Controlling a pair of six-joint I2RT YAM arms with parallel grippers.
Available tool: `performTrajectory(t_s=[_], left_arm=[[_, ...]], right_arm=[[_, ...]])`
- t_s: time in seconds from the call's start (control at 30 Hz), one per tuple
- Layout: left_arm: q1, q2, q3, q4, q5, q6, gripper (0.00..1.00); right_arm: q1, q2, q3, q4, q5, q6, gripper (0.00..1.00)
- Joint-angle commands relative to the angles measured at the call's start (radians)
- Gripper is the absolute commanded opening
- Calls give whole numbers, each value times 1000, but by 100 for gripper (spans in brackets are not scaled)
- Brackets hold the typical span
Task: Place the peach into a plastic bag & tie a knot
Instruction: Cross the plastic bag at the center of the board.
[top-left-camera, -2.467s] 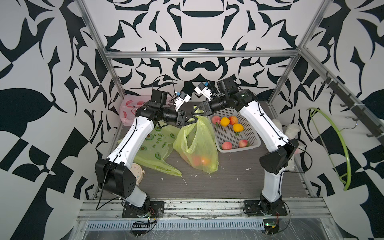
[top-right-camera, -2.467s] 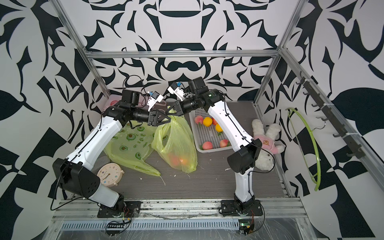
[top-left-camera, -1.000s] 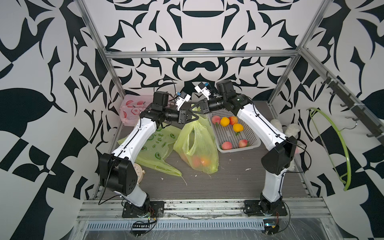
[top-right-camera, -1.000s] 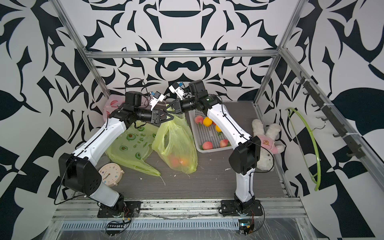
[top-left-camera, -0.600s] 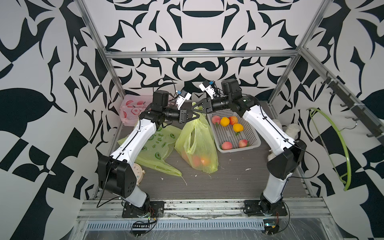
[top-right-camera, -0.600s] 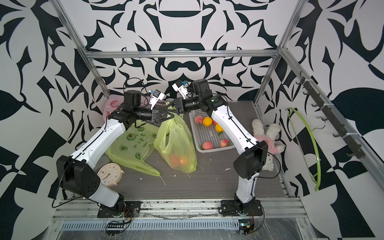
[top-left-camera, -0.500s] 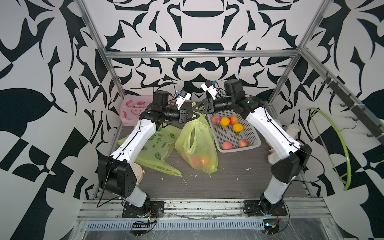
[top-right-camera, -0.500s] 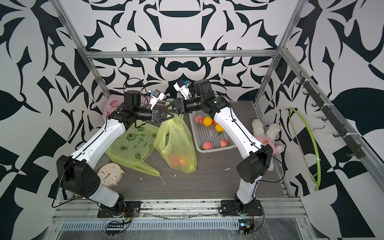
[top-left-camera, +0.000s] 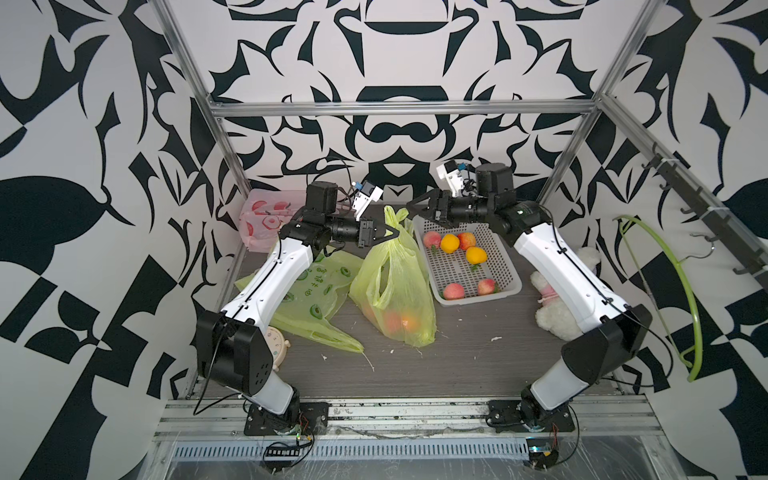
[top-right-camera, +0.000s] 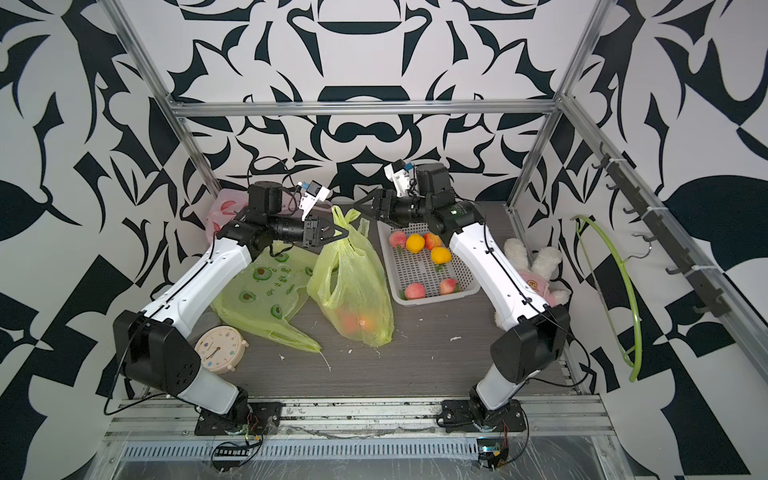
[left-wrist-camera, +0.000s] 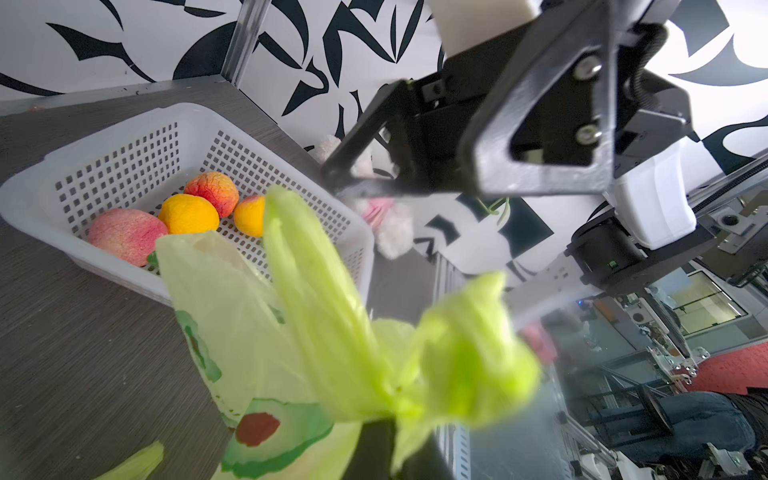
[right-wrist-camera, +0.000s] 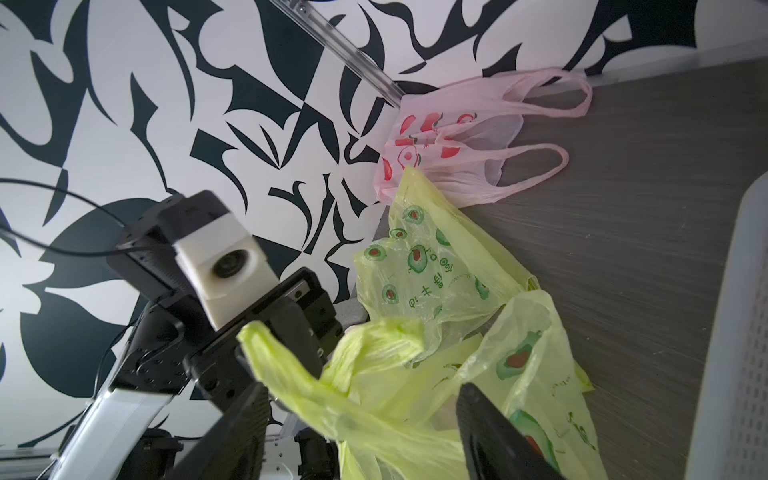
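White basket (top-left-camera: 455, 266) beside yellow-green bag (top-left-camera: 395, 282), spare bag (top-left-camera: 316, 299), clock (top-right-camera: 216, 348), plush toy (top-right-camera: 536, 266)

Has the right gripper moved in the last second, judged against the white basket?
Yes. The right gripper has drawn back from the handles of the yellow bag toward the white basket, and it now hangs open over the basket's far corner.

Right end effector (top-left-camera: 417, 210) newly open, off bag (top-left-camera: 395, 282)
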Motion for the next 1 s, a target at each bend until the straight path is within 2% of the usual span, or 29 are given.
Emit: performTrajectory(t_s=[0.0, 0.2, 0.3, 0.4, 0.6, 0.67, 0.73, 0.97], left_arm=[[4, -27, 9, -20, 25, 19, 0], [4, -24, 9, -26, 27, 22, 0], [3, -24, 11, -31, 28, 25, 0], [2, -23, 11, -33, 26, 27, 0], [3, -19, 11, -37, 19, 29, 0], [2, -16, 11, -35, 14, 28, 0], [3, -12, 11, -36, 6, 26, 0], [3, -4, -2, -38, -16, 20, 0]], right_arm=[[8, 1, -6, 138, -30, 88, 73], [10, 53, -1, 223, -61, 153, 73], [16, 73, 12, 236, -73, 163, 70], [23, 88, 23, 235, -81, 163, 60], [28, 76, 20, 238, -98, 159, 29], [28, 65, 12, 238, -99, 157, 12], [28, 53, 9, 232, -97, 153, 1], [26, 3, 20, 179, -60, 104, 0]])
